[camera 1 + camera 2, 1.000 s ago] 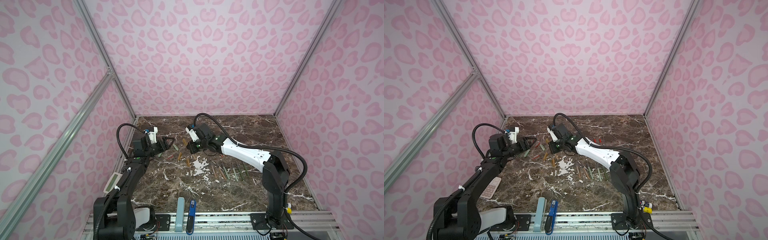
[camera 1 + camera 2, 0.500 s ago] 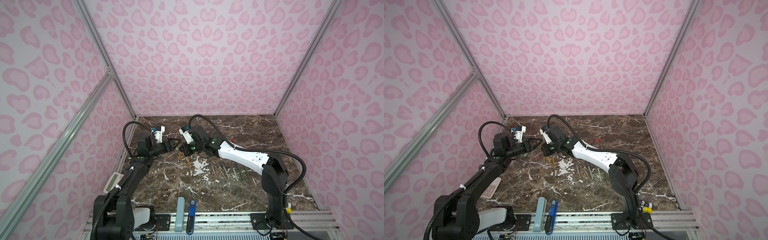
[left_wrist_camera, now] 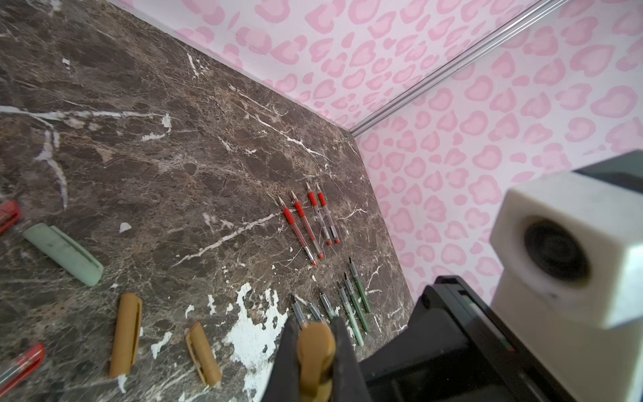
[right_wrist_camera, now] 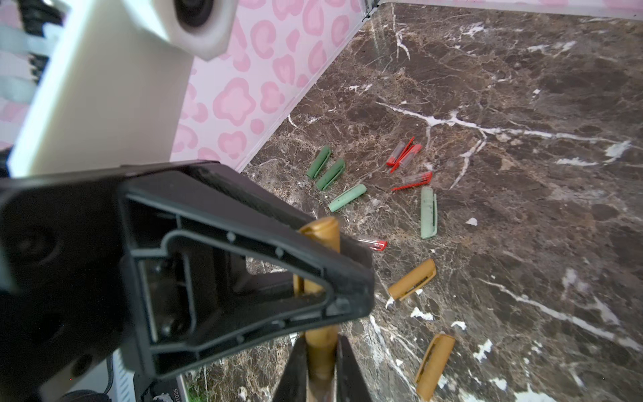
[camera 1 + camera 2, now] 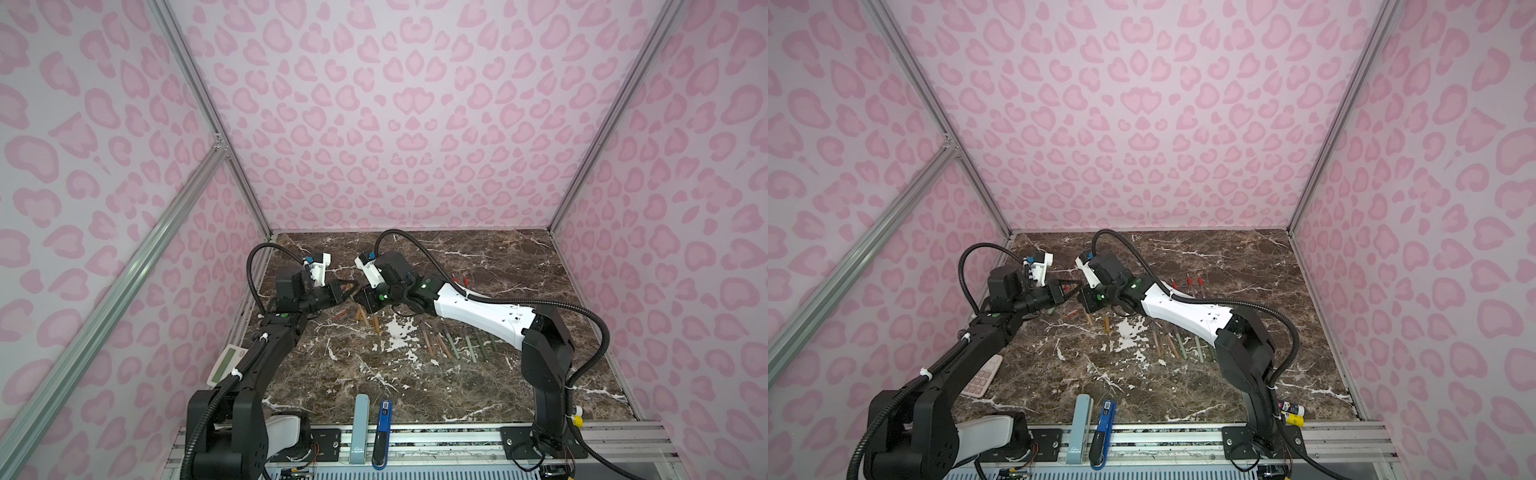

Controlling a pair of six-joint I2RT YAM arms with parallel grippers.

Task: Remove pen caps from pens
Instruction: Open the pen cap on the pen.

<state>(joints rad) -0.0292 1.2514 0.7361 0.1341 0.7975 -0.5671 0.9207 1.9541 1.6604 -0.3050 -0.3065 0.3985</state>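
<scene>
Left end effector [image 3: 315, 325] clamped shut on tan cap [image 4: 322, 231]; right end effector [image 4: 320, 343] pinches tan pen [image 4: 318, 363] barrel. Pull straight apart along the axis, no bending.

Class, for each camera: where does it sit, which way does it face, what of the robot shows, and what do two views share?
Top views: high above the bases, facing down over the table; left arm and right arm show.
Left wrist: on the left arm, facing uncapped pens past its fingers, shut on the tan pen; right wrist camera shows.
Right wrist: on the right arm, facing loose caps; its fingers flank that pen, left gripper ahead.
Shared: both wrist views show the tan pen.
</scene>
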